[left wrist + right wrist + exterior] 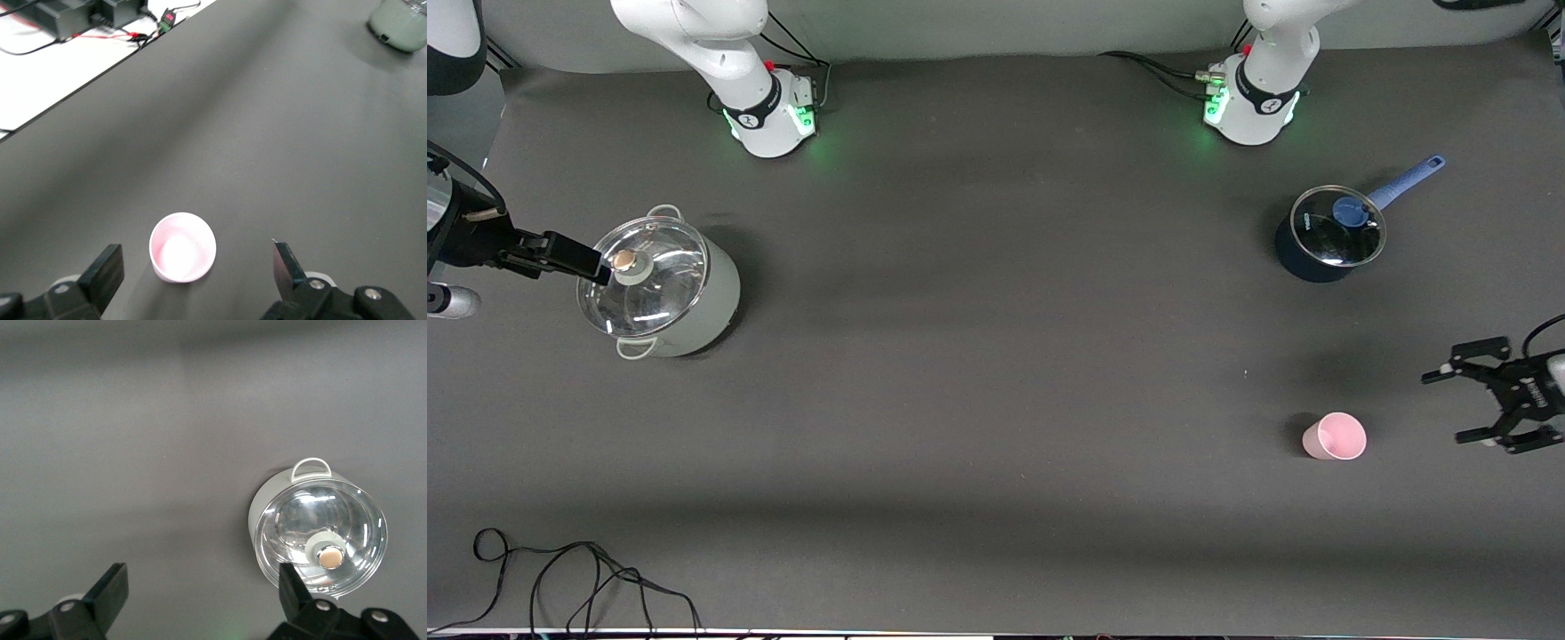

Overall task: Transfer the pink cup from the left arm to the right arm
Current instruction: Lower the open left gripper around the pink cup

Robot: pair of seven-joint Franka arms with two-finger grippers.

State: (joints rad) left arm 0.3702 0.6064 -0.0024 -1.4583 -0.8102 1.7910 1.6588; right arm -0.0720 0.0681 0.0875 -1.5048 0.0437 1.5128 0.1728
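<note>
Even overhead light falls on the matte dark grey bench (996,373), leaving soft shadows beside each pot. Glare streaks the glass lid of the pale green pot (643,277). Green glow pools at both arm bases.

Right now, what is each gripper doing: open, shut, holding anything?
Left gripper: jaws open, empty, beside the pink cup.
Right gripper: jaws open, empty, over the pale green pot.

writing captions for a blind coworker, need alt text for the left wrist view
A small pink cup stands upright on the dark table, framed between the open jaws of the left gripper, which touch nothing. A pale green pot shows at the picture's edge.
</note>
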